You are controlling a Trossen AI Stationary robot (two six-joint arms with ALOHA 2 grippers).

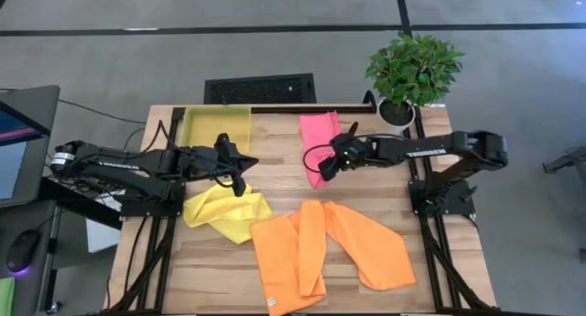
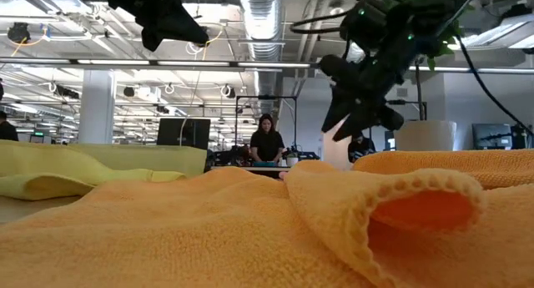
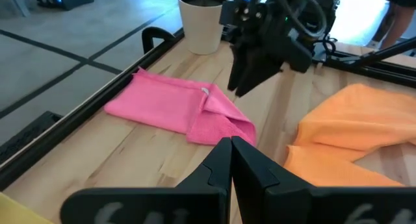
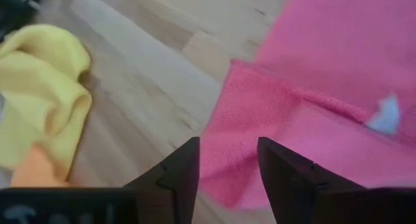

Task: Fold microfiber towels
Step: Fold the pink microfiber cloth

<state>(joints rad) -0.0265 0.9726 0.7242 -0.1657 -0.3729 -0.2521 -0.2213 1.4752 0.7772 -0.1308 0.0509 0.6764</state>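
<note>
Orange towels (image 1: 330, 252) fanned; pink towel (image 1: 319, 137) lengthwise front-to-back.

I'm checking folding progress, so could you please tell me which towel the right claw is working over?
The pink towel, at the table's far edge; the open right claw hangs over its near end. The yellow and orange towels lie nearer the front.

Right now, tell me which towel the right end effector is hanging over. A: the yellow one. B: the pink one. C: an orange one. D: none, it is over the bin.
B: the right end effector hangs open over the pink towel, whose folded edge fills the right wrist view between its fingers.
</note>
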